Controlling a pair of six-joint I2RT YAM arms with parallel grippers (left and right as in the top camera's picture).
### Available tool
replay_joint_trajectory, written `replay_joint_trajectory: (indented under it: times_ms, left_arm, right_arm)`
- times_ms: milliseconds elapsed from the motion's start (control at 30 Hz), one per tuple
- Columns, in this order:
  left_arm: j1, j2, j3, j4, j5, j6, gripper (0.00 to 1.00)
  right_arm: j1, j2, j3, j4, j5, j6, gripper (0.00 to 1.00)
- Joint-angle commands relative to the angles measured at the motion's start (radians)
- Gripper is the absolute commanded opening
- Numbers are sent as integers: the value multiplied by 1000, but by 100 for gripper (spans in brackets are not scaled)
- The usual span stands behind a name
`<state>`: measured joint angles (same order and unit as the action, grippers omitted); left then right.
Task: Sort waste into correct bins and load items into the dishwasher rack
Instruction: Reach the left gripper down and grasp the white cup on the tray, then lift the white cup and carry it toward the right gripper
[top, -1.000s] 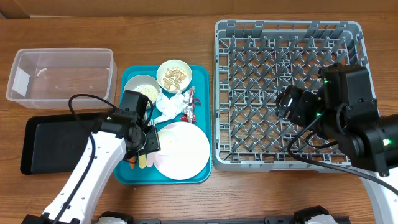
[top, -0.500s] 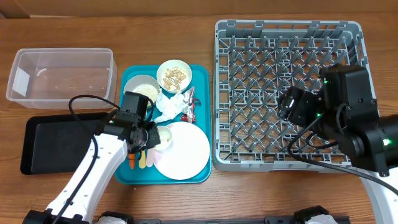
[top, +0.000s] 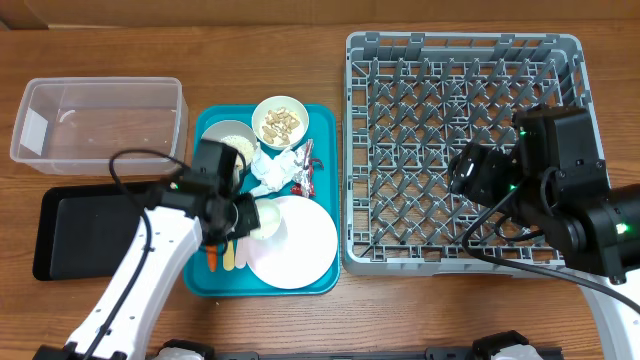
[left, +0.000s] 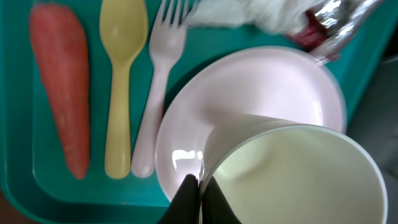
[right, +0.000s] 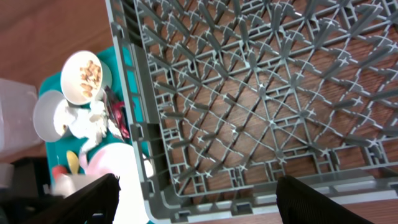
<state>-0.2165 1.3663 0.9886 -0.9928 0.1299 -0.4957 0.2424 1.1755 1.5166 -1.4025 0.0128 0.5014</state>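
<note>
At the left edge of the plate, the left gripper is clamped on the rim of the small white cup; loading appears to be in hand. Next, the cup needs carrying right of the plate to the rack, where the right gripper hangs, fingers spread.

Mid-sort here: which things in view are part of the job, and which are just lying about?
Job: grey lattice dishwasher rack; clear plastic tub; shallow black tray; round pinkish-white plate; small white cup; white rice bowl; white nut bowl; yellow plastic spoon; white plastic fork; orange carrot; crumpled white napkin; red-and-silver wrapper.
Lying about: teal serving tray; wooden table.
</note>
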Motion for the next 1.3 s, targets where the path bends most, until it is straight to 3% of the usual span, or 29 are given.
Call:
replay_joint_trajectory:
  times_ms: [0, 200, 400, 767, 967, 1067, 1267]
  left_arm:
    - [-7, -15, 188, -69, 51, 66, 4]
    - [-7, -27, 402, -124, 178, 115, 4]
    - [6, -27, 508, -46, 389, 110, 4]
    - [163, 3, 512, 177, 909, 69, 4]
    - [171, 19, 512, 207, 1118, 69, 4]
    - [170, 19, 512, 216, 1170, 70, 4]
    - [164, 19, 512, 220, 1181, 73, 4]
  right_arm:
    - [-3, -6, 22, -3, -53, -86, 84]
    - [-2, -6, 22, 34, -285, -270, 83]
    - [-3, -6, 22, 127, -665, -485, 84]
    - [-3, 54, 21, 280, -882, -540, 85]
    - [-2, 124, 21, 385, -1061, -615, 85]
    - [-2, 148, 21, 435, -1105, -616, 83]
    - [-2, 162, 21, 457, -1282, -822, 82]
